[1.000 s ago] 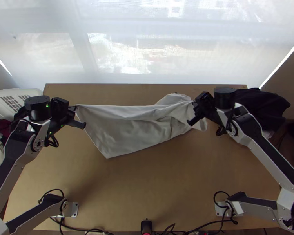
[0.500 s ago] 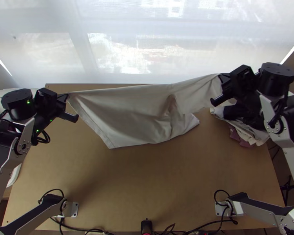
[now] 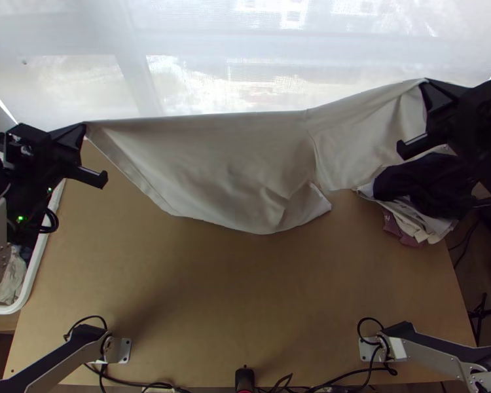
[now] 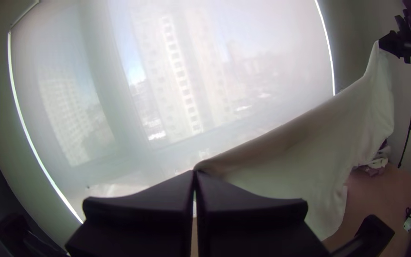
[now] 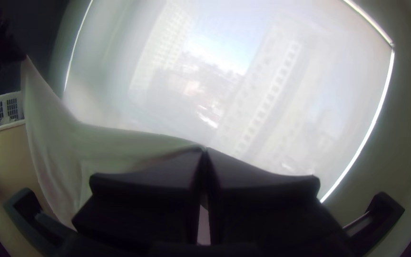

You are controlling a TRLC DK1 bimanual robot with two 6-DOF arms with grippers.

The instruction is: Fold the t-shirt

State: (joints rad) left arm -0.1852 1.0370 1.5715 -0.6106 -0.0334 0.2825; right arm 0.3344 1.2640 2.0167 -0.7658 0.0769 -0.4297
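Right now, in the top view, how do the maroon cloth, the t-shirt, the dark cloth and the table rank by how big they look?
1. Table
2. T-shirt
3. Dark cloth
4. Maroon cloth

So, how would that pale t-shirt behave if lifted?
The t-shirt would likely be floppy: it drapes below its stretched upper edge. It's probably light, since the cloth looks thin. Its hanging part may crumple, given the creases there.

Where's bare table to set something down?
Wide patch of table between the hanging t-shirt and the arm bases. Narrower strip between t-shirt and white bin. Crowded: far right, clothes pile; near edge, cables.
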